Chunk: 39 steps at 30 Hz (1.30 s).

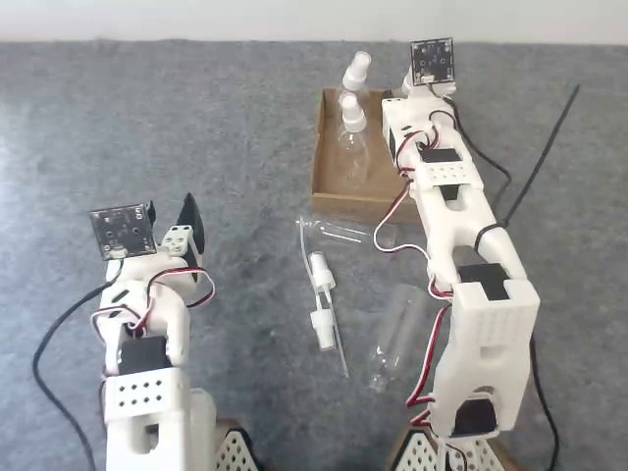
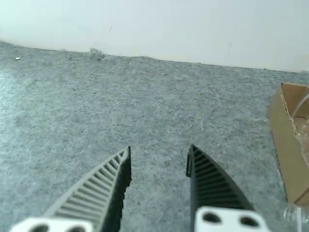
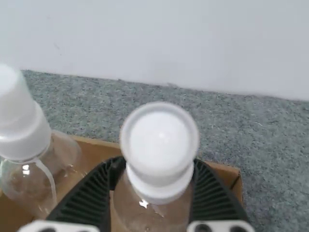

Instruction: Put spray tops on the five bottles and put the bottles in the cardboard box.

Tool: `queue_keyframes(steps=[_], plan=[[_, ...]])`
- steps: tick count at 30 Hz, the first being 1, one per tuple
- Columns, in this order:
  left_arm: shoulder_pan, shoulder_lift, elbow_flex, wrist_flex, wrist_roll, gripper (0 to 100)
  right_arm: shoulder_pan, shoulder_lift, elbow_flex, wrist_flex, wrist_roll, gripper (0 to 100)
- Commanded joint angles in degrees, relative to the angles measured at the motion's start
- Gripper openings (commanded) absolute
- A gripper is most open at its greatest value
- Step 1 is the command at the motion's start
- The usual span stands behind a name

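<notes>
High view first, says the operator: what is the biggest thing down there?

Me: My grey bench (image 1: 147, 118), which ends at a white wall along its far edge. Next come my two arms. My right arm (image 1: 461, 226) is extended from the near edge toward the far edge, and my left arm (image 1: 147, 334) is folded by the near-left corner.

Operator: Where is the cardboard box?

Me: The cardboard box (image 1: 322, 147) sits at the far edge, right of the middle and just beside my right arm.

Operator: What is your right end effector doing?

Me: My right end effector (image 3: 155, 169) is at the box's far right corner. It is pinching a capped bottle (image 3: 159, 140) just below its white spray top. That bottle is inside the box, top end up. A second capped bottle (image 3: 24, 145) stands in the box close beside it.

Operator: And the left?

Me: My left end effector (image 2: 159, 150) is spread with nothing between its fingers. It hangs above bare bench, well apart from the box.

Operator: Anything smaller?

Me: One uncapped bottle (image 1: 343, 233) lies on its side just in front of the box's near wall. Another uncapped bottle (image 1: 397, 334) lies closer to the near edge, just beside my right arm. Between my arms lie one loose spray top (image 1: 321, 267) and another loose spray top (image 1: 322, 329), each with a thin tube.
</notes>
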Motion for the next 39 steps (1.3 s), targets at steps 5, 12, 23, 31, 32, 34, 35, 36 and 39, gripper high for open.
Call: queue_keyframes(steps=[5,12,23,31,32,34,35,36,39], plan=[[-0.18,-0.79,-0.48,-1.41,-0.35,18,0.4,-1.27,-3.34,-1.36,0.79,0.9],[-0.18,-0.79,-0.48,-1.41,-0.35,18,0.31,-1.27,-3.34,-1.1,0.79,1.0],[-0.18,-0.79,-0.48,-1.41,-0.35,18,0.22,-1.27,-2.99,-0.66,0.88,10.2],[-0.18,-0.79,-0.48,-1.49,-0.35,18,0.04,-1.36,-3.16,1.27,0.88,15.7],[-0.18,-0.79,-0.48,-1.49,-0.35,18,-0.22,-1.36,-3.16,1.27,0.88,15.8],[-0.18,-0.79,-0.48,-1.49,-0.35,18,-0.66,-1.54,-3.08,1.27,0.88,15.8],[-0.18,-0.79,-0.48,-1.49,-0.35,18,-1.01,-1.71,-2.99,1.27,0.88,15.9],[-0.18,-0.79,-0.48,-1.49,-0.35,18,-1.27,-1.8,-2.99,1.36,0.88,15.9],[-0.18,-0.79,-0.48,-1.49,-0.35,18,-1.36,-1.89,-2.99,1.36,0.88,16.0]])
